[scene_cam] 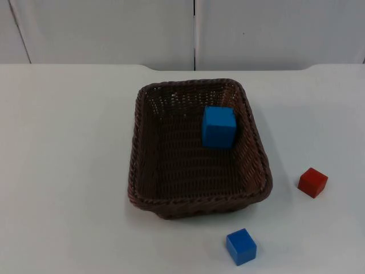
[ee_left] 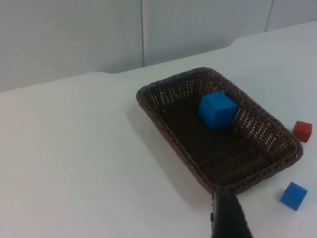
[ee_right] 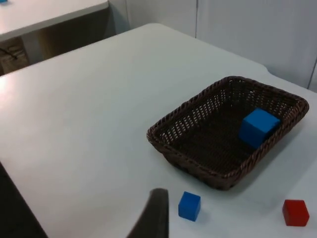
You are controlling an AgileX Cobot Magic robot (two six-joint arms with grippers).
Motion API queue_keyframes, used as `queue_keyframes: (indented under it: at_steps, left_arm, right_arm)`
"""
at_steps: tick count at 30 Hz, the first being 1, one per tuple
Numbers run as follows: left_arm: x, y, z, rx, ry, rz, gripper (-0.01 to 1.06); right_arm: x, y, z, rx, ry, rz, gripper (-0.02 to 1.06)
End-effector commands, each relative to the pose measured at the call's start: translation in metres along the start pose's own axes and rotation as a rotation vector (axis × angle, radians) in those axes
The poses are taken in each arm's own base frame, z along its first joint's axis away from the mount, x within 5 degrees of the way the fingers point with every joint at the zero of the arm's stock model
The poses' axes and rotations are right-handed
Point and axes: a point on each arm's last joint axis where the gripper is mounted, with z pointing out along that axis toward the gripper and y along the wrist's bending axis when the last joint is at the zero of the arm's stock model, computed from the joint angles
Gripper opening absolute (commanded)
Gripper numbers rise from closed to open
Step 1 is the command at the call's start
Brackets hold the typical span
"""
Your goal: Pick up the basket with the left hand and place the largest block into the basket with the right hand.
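A dark brown woven basket (scene_cam: 140, 148) rests on the white table near its middle. Inside it, against the far right wall, lies the largest block, a blue cube (scene_cam: 218, 127). My left gripper (ee_left: 228, 218) hangs well back from the basket (ee_left: 163, 126) and the blue cube (ee_left: 217, 109), touching neither. My right gripper (ee_right: 154, 213) also hovers apart from the basket (ee_right: 168, 144), high above the table. Nothing is seen held by either gripper.
A small blue block (scene_cam: 241, 246) lies in front of the basket, and a small red block (scene_cam: 312, 182) to its right. The grey partition wall (scene_cam: 194, 31) closes the table's far edge. Another table (ee_right: 44, 15) stands beyond the table's side edge.
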Motion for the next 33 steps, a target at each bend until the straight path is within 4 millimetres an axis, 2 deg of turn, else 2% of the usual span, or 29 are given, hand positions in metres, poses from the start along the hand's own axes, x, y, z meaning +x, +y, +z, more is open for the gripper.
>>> queue_keyframes:
  at_steps: [1, 8, 11, 17, 33]
  left_arm:
    - [0.008, -0.001, -0.004, 0.0, 0.003, 0.003, 0.45]
    - [0.026, 0.002, -0.004, -0.043, 0.041, -0.022, 0.45]
    - [0.037, 0.008, -0.006, -0.118, 0.024, -0.04, 0.45]
    - [0.045, 0.01, -0.007, -0.15, 0.066, -0.056, 0.45]
    - [0.049, 0.012, -0.004, -0.166, 0.091, -0.08, 0.45]
  right_arm:
    - [0.008, 0.0, -0.009, -0.004, -0.008, 0.014, 0.81]
    - [0.009, 0.001, -0.014, -0.01, -0.009, 0.026, 0.81]
    - [0.011, 0.001, -0.017, -0.011, 0.04, 0.026, 0.81]
    - [0.022, 0.0, -0.015, -0.002, 0.139, 0.019, 0.81]
    - [0.026, -0.001, -0.012, 0.011, 0.169, 0.011, 0.81]
